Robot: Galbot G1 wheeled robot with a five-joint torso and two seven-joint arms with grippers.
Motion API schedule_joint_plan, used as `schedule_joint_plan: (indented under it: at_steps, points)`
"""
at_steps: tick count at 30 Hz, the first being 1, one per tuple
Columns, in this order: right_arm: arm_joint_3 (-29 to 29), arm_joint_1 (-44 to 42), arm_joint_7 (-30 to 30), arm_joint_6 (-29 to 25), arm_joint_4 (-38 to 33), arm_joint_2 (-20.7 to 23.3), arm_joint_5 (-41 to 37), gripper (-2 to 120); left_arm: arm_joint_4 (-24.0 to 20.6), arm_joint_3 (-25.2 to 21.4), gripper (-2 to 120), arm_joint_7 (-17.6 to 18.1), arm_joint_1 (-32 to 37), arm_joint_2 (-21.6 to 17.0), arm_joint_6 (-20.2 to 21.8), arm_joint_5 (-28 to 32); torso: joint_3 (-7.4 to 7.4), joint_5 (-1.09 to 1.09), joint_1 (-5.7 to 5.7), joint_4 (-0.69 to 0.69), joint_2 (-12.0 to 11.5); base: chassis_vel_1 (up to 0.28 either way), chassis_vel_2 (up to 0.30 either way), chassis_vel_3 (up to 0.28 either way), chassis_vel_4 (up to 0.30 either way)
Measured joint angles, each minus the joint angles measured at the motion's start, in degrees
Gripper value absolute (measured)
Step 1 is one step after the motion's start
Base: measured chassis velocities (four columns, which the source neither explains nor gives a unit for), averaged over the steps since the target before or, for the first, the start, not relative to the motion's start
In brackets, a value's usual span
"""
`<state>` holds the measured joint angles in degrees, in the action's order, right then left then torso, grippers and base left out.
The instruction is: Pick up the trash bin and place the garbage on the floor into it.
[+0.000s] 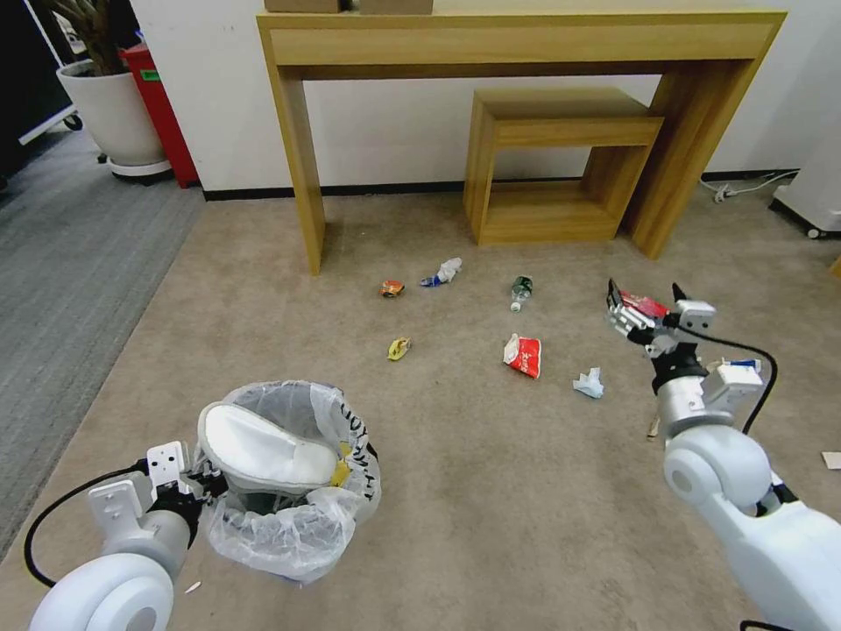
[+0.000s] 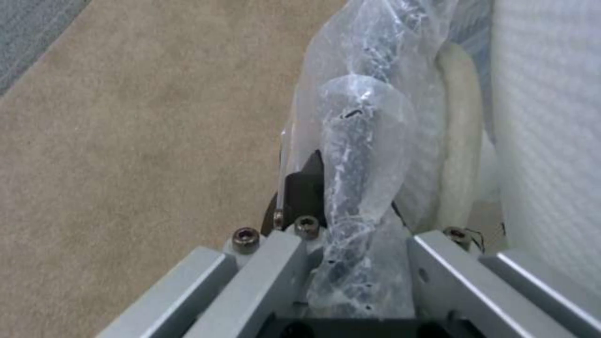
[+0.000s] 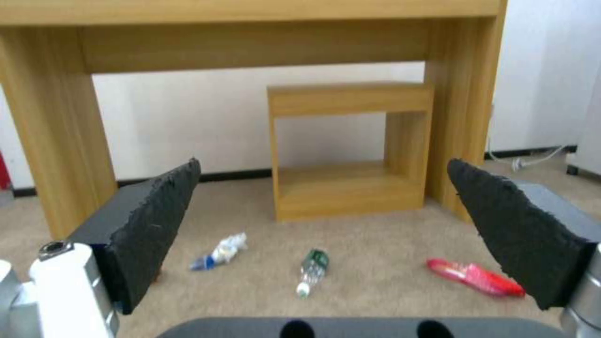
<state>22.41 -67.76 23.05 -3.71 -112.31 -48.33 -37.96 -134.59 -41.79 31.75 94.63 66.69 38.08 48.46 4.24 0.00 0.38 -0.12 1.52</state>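
We find black lettering along the folded rim of the plastic liner [image 1: 355, 434] on the trash bin [image 1: 289, 473], on the rim's right side, but it is too crumpled for us to read. Nothing else carries legible text.

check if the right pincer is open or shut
Open: the right pincer has its two black pads spread wide apart, nothing between them, above the floor.
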Motion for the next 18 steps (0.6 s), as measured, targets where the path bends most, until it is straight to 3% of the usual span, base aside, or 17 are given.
schedule_joint_plan:
  at_steps: [13, 18]
  points:
    - [-1.16, -2.12, -0.58, 0.94, 0.26, -2.05, 3.33, 100, -0.47, -0.61, 1, -0.28, 0.92, 0.87, -0.74, -0.76, 0.0, 0.0, -0.01, -0.01, 0.0, 0.0, 0.0, 0.0, 0.0]
    - [-1.74, -2.01, -0.62, 0.97, 0.31, -2.27, 3.47, 100, -0.49, -1.04, 1, -0.49, 1.11, 0.89, -0.94, -0.83, 0.0, 0.0, -0.01, -0.01, 0.01, -0.087, 0.104, 0.1, -0.088]
